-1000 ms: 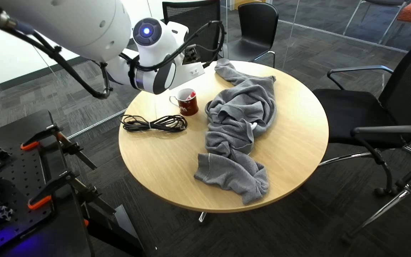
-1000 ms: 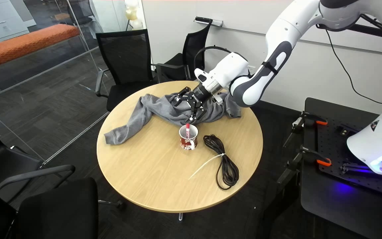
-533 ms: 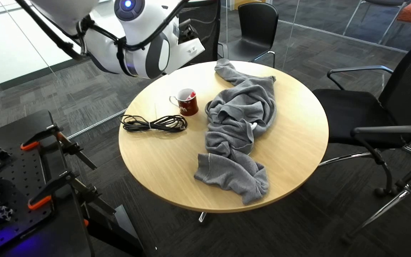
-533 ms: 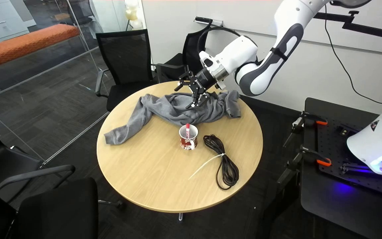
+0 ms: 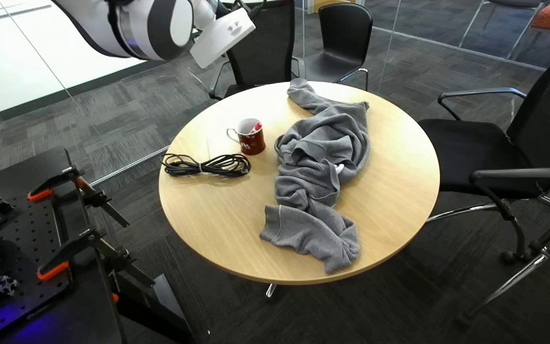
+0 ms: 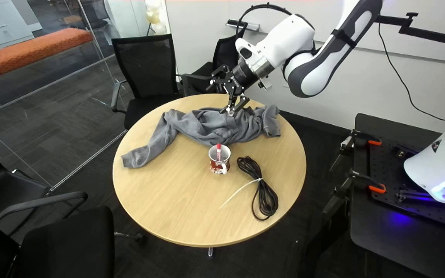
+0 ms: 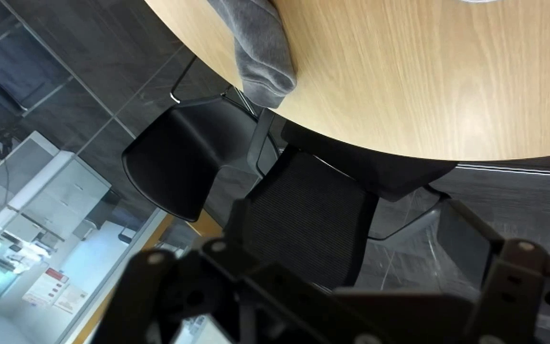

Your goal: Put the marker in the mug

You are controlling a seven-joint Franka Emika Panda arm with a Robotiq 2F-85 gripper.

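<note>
One dark red mug (image 5: 253,145) stands upright on the round table (image 5: 208,215) in an exterior view, a little above and left of the middle of the frame. Inside it leans the red marker (image 5: 256,127), its end near the rim at the right side. The white marks on the mug I cannot read. Just below and left of the mug lies the black cable (image 5: 208,166), coiled; to the right the grey cloth (image 5: 322,143) is spread in folds, near the mug but apart from it. The white arm (image 5: 134,28) is seen at the upper left.

Also in an exterior view, the gripper (image 6: 218,98) is at the upper middle of the frame, tilted, with its fingers (image 6: 241,102) spread well apart; the lower one overlaps the cloth. The marker stands almost upright in the mug, red end up; whether its paler body carries writing I cannot tell. The cable, at right of the mug, has a white tie (image 6: 242,188) around it. A small dark label (image 6: 435,145) on the robot base (image 6: 442,166), at the right edge, I cannot read.

In the wrist view the fingers show blurred and wide apart at the bottom; the table fills the upper right, black chairs (image 7: 308,215) are in the middle, and paper sheets (image 7: 48,289) at lower left carry marks too small to read.
</note>
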